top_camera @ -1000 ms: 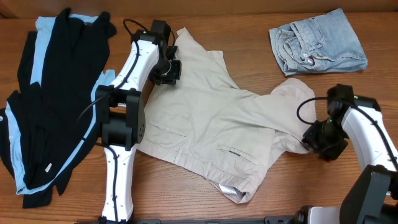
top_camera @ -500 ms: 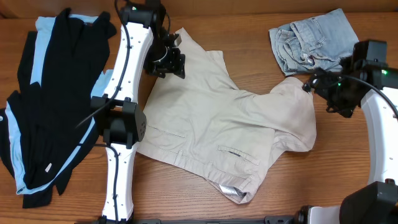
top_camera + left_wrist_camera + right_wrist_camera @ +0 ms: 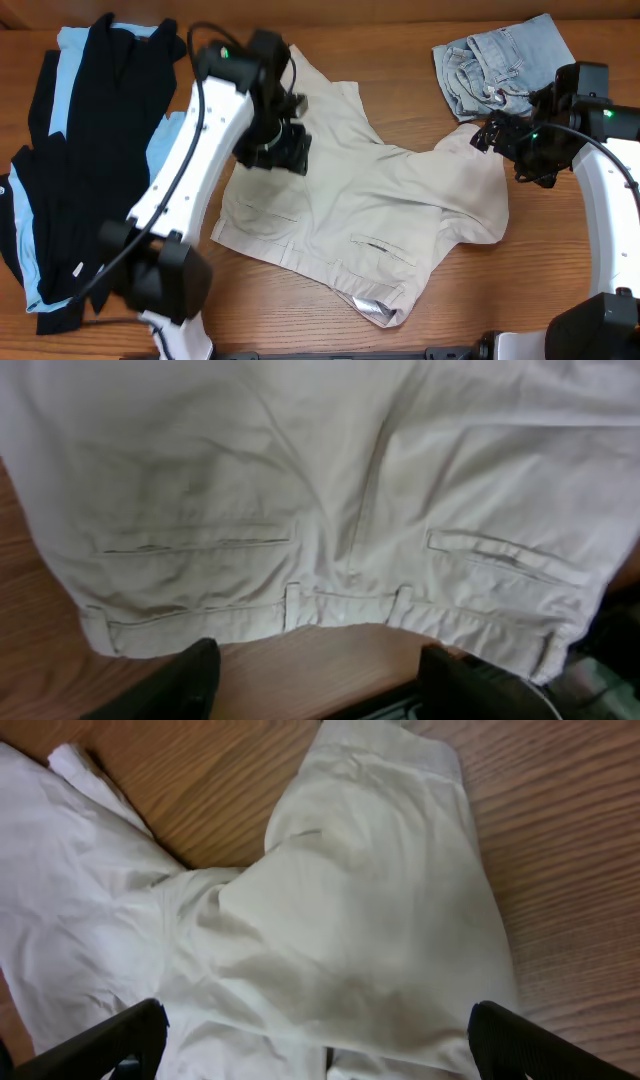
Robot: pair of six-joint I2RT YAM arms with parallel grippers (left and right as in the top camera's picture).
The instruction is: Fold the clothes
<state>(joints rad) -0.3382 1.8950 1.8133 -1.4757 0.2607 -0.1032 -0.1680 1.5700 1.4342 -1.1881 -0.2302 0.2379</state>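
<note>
The beige khaki shorts (image 3: 370,210) lie spread in the middle of the table, with one leg folded over at the right. My left gripper (image 3: 285,152) hovers open above their upper left part. In the left wrist view the waistband and back pockets of the shorts (image 3: 330,510) show, with bare wood between the open fingers (image 3: 190,680). My right gripper (image 3: 497,137) hangs open over the folded leg (image 3: 370,910), holding nothing. Small light-blue denim shorts (image 3: 510,65) sit at the back right. A black garment with light-blue panels (image 3: 80,170) lies at the left.
The wooden table (image 3: 300,320) shows bare along the front edge and between the beige shorts and the denim ones. The left arm's white links (image 3: 190,160) stretch from the front left across the edge of the black garment.
The left gripper let go of the shorts' back left corner, opened and moved forward over them. The right gripper left the front right leg, rose toward the back and opened wide.
</note>
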